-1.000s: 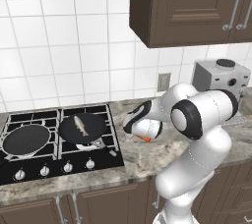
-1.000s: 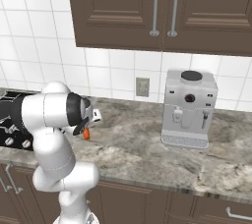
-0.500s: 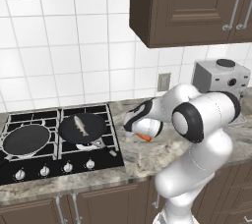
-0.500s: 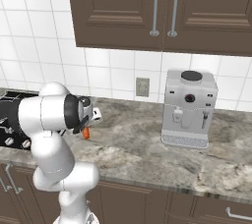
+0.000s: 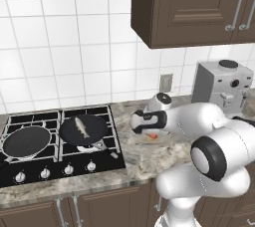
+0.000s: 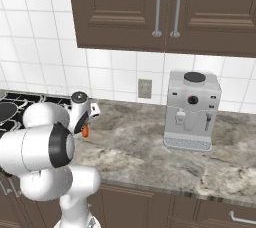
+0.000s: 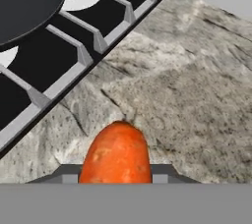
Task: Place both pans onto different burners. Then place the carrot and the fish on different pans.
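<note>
Two cameras look down from behind the arm at the same counter (image 5: 149,159), and one sits low by the carrot (image 7: 117,153).

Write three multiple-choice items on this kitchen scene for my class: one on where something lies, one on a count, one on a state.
1. Where does the fish lie?
A. in the right-hand pan
B. on the counter
C. on the coffee machine

2. How many pans sit on the cooktop?
A. one
B. two
C. three

3. What is the state of the tool?
A. open above a pan
B. shut with nothing in it
C. shut on the carrot

Answers: 1 A, the pale fish rests in that pan; 2 B, it and the left pan sit side by side on burners; 3 C, the hand view shows the carrot between the tips.
</note>
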